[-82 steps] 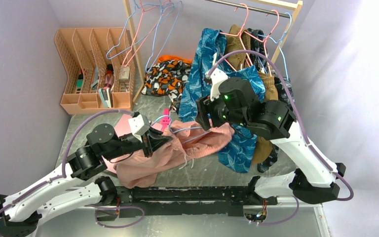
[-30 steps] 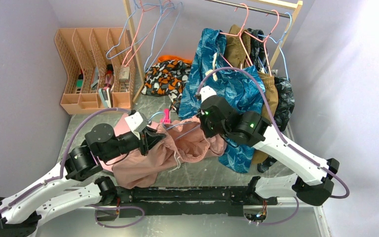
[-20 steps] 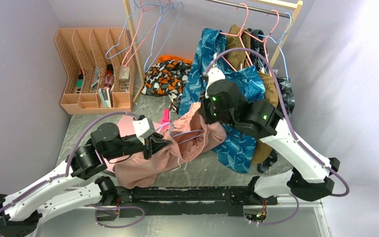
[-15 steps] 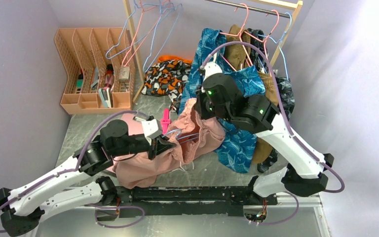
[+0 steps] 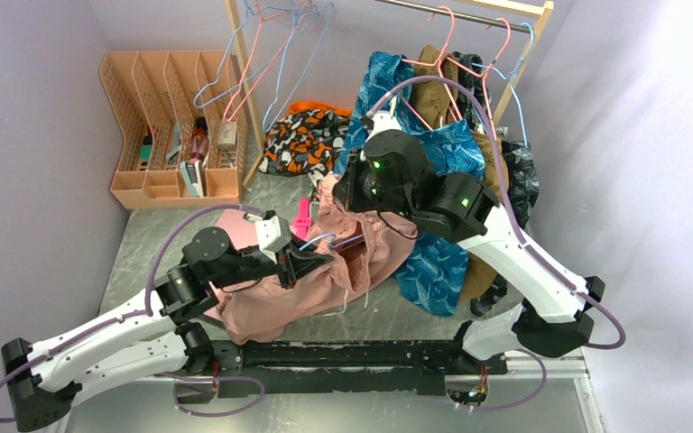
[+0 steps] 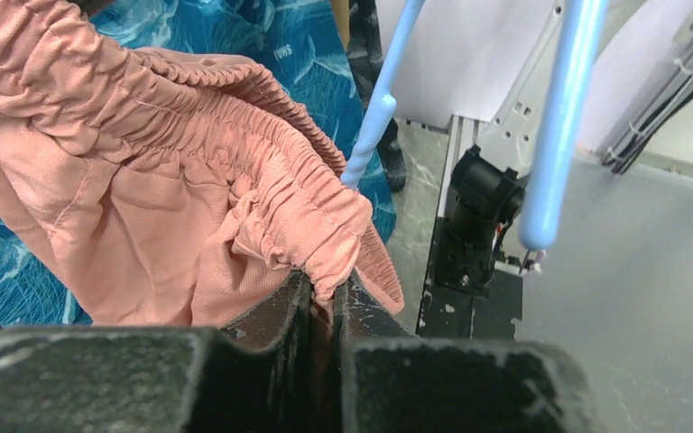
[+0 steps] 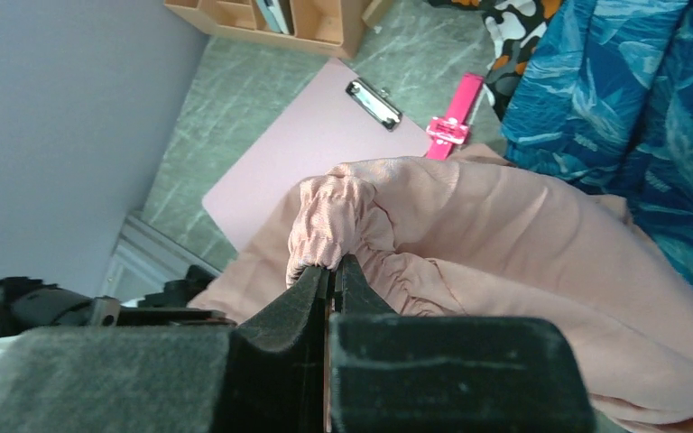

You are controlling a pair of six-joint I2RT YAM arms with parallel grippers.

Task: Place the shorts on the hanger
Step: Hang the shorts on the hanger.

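From above, the shorts [image 5: 280,302] rise off the desk [image 5: 144,244], held up between the left hand [image 5: 311,266] and the right hand [image 5: 341,191]. Left wrist: we are clamped on the waistband, with the hanger [image 6: 559,117] just beyond. Right wrist: we grip the waistband too. We judge the waist is being spread, and next it needs threading over the hanger.

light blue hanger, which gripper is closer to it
Left. The left gripper pinches the waistband of the shorts right beside the hanger wire. The right gripper holds another stretch of waistband, lifted farther back, and its wrist view shows no hanger.
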